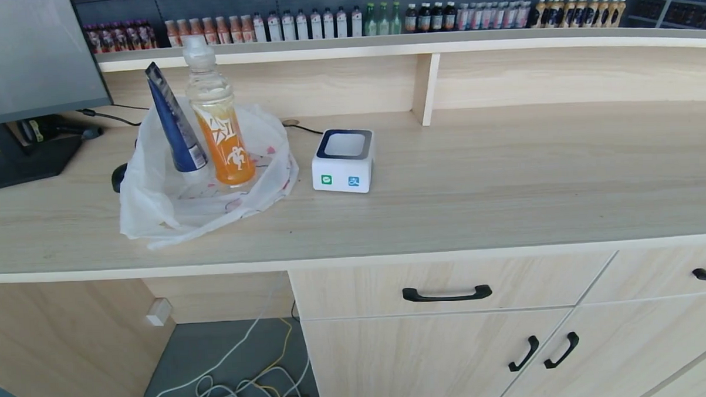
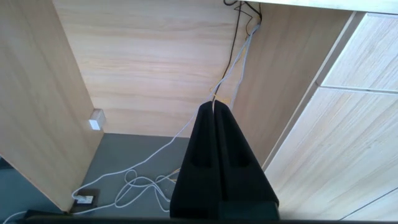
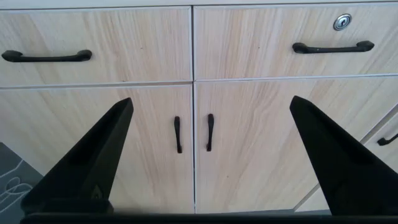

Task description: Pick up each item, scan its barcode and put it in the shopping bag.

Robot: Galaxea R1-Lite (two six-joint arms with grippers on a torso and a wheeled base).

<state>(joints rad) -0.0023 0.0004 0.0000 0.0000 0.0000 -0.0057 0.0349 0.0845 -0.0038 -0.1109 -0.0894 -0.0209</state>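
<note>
While a dark screen (image 1: 31, 57) sits far left, the white shopping bag (image 1: 154, 211) on the tabletop (image 1: 505, 175) holds a blue tube (image 1: 174, 122) and an orange bottle (image 1: 218, 127), with the scanner (image 1: 343, 160) just beside. Below, the left end effector (image 2: 215, 109) is clenched; the right end effector (image 3: 211, 102) is spread wide at cupboard doors (image 3: 124, 155).

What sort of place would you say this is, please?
Most likely a shop checkout: a white scanner sits on the wooden counter, a shopping bag beside it holds a drink bottle and a blue tube, and rows of bottled drinks stand behind.
</note>
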